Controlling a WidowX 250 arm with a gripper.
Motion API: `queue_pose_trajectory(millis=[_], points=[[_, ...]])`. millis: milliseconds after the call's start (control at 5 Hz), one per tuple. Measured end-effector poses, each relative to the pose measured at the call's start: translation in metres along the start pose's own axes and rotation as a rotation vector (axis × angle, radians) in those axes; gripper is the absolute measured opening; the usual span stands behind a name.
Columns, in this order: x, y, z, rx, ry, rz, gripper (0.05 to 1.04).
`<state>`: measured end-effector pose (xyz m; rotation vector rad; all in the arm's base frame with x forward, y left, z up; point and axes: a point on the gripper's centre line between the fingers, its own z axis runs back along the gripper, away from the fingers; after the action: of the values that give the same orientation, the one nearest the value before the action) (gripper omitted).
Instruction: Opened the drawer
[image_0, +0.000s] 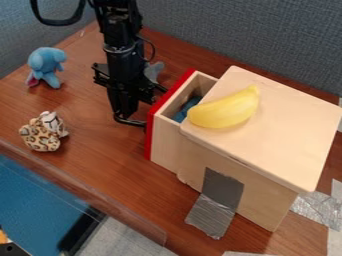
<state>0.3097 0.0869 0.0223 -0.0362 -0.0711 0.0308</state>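
One pair of black jaws (131, 121) hangs low over the counter (100, 170), right beside the outer face of the red drawer front (152, 131). Whether they touch it or have hold of a handle there, I cannot tell, nor how wide they stand.

Just right of the jaws, as the camera looks, lies the drawer (165, 142), partly out of its wooden box (287, 135). The upper edge of the front is the long line to mind: it slants past the jaws, from nearer the camera up and away to the right. The sliding axis crosses that line, running from the box, beyond the drawer on the lower right, up to the jaws' side. So any further opening would call for a pull up and to the left, away from the box and square to the front; a pull along the front's edge could make the drawer bind. The one arm is already on the opening side.

Inside the drawer, past the front from the jaws, sits something blue (187, 109). Farther right, a yellow banana (226, 110) lies on the box top, near the drawer's opening. With the drawer well out, the opening looks largely achieved; a jerky tug might shift the banana.
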Motion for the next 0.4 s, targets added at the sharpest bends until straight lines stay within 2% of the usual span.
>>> queue_pose_trajectory(millis=[400], points=[[-0.001, 0.025, 0.006, 0.023, -0.01, 0.022, 0.123]])
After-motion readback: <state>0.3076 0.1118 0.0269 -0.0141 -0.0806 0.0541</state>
